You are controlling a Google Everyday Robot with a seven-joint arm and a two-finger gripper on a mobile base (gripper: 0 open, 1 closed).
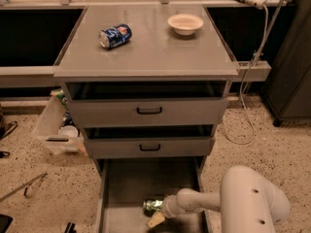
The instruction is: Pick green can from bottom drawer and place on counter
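Observation:
The green can (151, 206) lies on its side on the floor of the pulled-out bottom drawer (124, 188), near its front. My gripper (154, 213) reaches in from the right at the end of the white arm, right at the can. It looks open: one tan finger (156, 220) splays out just in front of the can, and the other is hidden behind it. The counter (155, 47) is the grey top of the cabinet, far above the can.
A blue can (115, 36) lies on the counter's left part and a white bowl (185, 23) stands at its back right. Two upper drawers with black handles (149, 110) are partly open above the bottom drawer. A plastic bin (56, 127) stands on the floor to the left.

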